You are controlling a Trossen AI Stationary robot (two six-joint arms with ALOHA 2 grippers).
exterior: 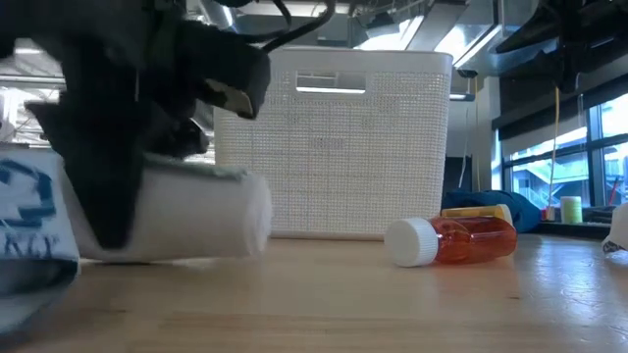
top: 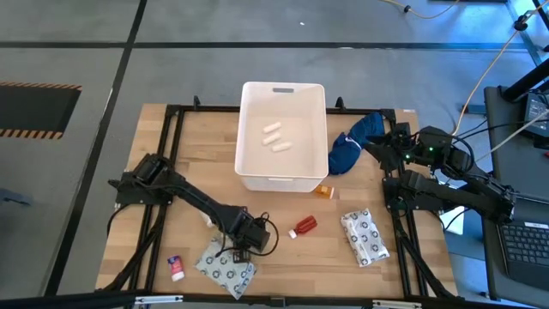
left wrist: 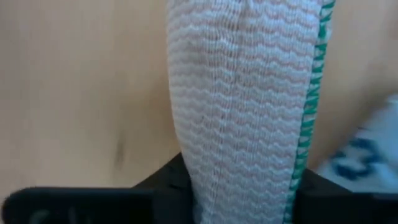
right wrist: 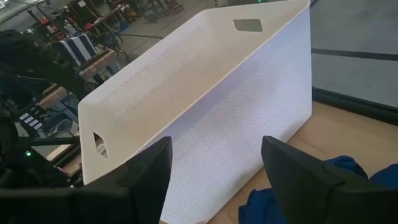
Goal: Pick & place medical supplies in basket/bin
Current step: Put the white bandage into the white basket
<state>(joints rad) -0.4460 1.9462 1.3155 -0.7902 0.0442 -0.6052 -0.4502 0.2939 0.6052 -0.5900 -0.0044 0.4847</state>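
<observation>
Bandage roll (left wrist: 249, 112) lies on table (top: 197, 163) near front edge, just beside dotted packet (top: 225, 268). Left end effector (top: 243, 243) down over roll, fingers closed against its sides. White tub (top: 283, 176) at table middle, three small white rolls inside. Red vial (top: 304, 227) and orange vial (top: 323, 191) in front of tub. Right end effector (right wrist: 214, 180) beside tub near blue cloth (top: 347, 150), fingers apart, holding nothing.

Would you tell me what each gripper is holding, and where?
The left gripper pinches the bandage roll across its middle; the right gripper holds nothing.
</observation>
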